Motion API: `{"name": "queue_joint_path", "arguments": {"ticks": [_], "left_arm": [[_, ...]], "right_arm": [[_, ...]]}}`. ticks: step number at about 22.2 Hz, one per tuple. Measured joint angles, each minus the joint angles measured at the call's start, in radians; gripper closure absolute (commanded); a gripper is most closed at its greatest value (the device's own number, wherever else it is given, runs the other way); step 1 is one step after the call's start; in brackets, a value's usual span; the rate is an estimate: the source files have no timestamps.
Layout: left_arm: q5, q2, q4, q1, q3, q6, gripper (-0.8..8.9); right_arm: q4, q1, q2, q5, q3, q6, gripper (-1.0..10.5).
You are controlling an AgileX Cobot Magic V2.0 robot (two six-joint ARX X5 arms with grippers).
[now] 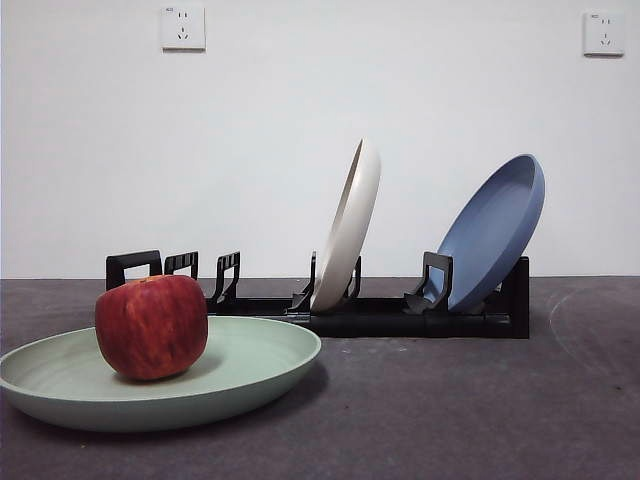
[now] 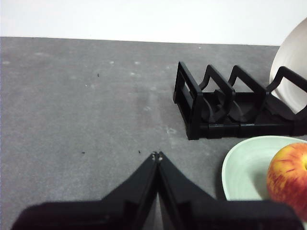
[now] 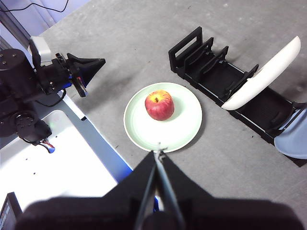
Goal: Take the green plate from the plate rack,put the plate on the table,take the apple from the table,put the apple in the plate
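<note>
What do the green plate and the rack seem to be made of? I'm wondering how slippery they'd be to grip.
The green plate looks like matte plastic or melamine, though glazed ceramic is possible: an even sage colour with only soft reflections. The plate rack looks like moulded black plastic, with thin uniform holders and a dull sheen.

You have a red apple [image 1: 152, 326] with faint yellowish streaks on a plain, pale sage green plate [image 1: 255, 365]. The plate rack [image 1: 380, 313] is black and holds a cream-white plate [image 1: 349, 225] and a dusty blue plate [image 1: 492, 232], both unpatterned. Your worktop [image 1: 480, 410] is dark grey and slightly mottled. The wall [image 1: 300, 110] is white.
</note>
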Motion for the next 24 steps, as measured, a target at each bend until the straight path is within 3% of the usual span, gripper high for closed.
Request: {"name": "queue_joint_path", "arguments": {"ticks": [9,12,14,17,21,24], "left_arm": [[0.0,0.055,0.0,0.0,0.0,0.003,8.17],[0.0,0.07,0.0,0.0,0.0,0.003,8.17],[0.0,0.082,0.0,0.0,0.0,0.003,8.17],[0.0,0.099,0.0,0.0,0.0,0.003,8.17],[0.0,0.122,0.0,0.0,0.0,0.003,8.17],[0.0,0.131,0.0,0.0,0.0,0.003,8.17]], "right_arm": [[0.0,0.0,0.0,0.0,0.0,0.0,9.5],[0.012,-0.027,0.0,0.09,-0.003,-0.034,9.5],[0.17,-0.097,-0.005,0.137,-0.035,-0.119,9.5],[0.459,-0.261,-0.038,0.045,-0.19,-0.235,9.5],[0.845,-0.534,-0.166,-0.098,-0.607,-0.262,9.5],[1.015,-0.636,-0.256,-0.111,-0.83,-0.251,9.5]]}}
